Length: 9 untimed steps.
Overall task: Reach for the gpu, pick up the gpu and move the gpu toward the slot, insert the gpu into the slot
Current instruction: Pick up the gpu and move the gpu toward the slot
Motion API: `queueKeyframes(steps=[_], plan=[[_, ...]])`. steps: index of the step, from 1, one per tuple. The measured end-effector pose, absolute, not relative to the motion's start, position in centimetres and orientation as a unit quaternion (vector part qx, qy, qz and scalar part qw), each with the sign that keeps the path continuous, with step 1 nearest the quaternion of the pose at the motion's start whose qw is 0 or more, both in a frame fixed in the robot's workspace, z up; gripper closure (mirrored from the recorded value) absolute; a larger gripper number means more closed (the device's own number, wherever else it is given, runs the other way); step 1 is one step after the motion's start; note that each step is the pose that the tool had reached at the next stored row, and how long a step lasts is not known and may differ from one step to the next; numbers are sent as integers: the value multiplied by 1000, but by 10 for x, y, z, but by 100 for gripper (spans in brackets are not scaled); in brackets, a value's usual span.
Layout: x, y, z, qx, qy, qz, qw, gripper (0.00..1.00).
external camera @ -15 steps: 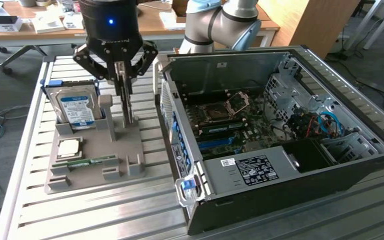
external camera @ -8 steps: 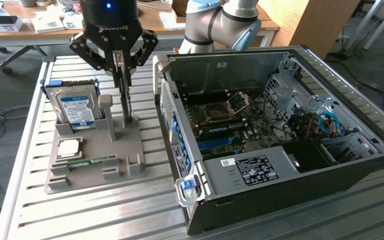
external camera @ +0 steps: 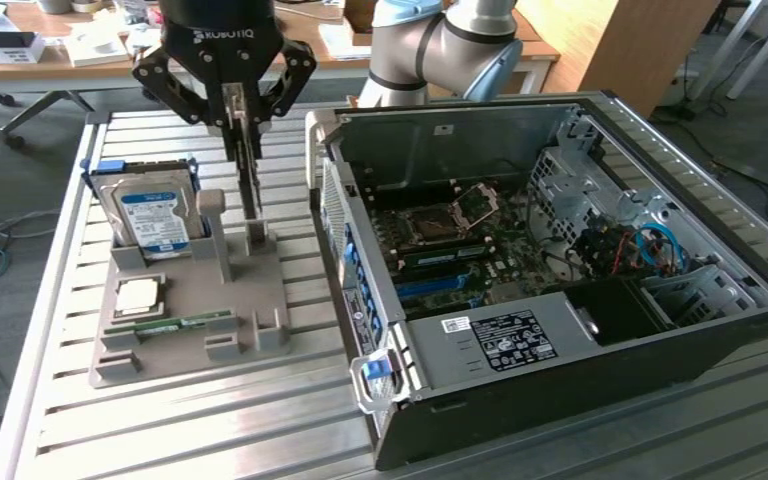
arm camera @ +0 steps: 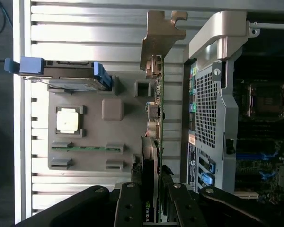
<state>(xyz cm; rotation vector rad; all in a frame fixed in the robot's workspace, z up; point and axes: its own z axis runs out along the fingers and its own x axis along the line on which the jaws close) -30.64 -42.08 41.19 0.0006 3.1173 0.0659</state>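
Note:
My gripper [external camera: 239, 125] is shut on the gpu [external camera: 245, 170], a thin green card hanging edge-on and upright from the fingers. The card's lower end is at or just above the posts of the grey holder [external camera: 191, 300]; I cannot tell whether they touch. In the wrist view the gpu [arm camera: 157, 109] runs as a narrow strip from my gripper [arm camera: 151, 175] to its silver end bracket [arm camera: 158, 35]. The open computer case [external camera: 544, 270] lies to the exterior view's right of the card. On its motherboard a blue slot [external camera: 431, 288] faces up.
The grey holder also carries a silver hard drive [external camera: 153, 215] with blue rails, a processor chip [external camera: 140, 295] and a small green memory stick [external camera: 177, 324]. The slatted metal table [external camera: 157, 430] bears everything. The case's raised side wall [external camera: 335, 200] stands close beside the card.

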Motion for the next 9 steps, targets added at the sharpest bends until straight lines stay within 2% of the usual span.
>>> queueKeyframes(steps=[9], plan=[[-306, -421, 414, 0, 1000, 21, 12, 74]])
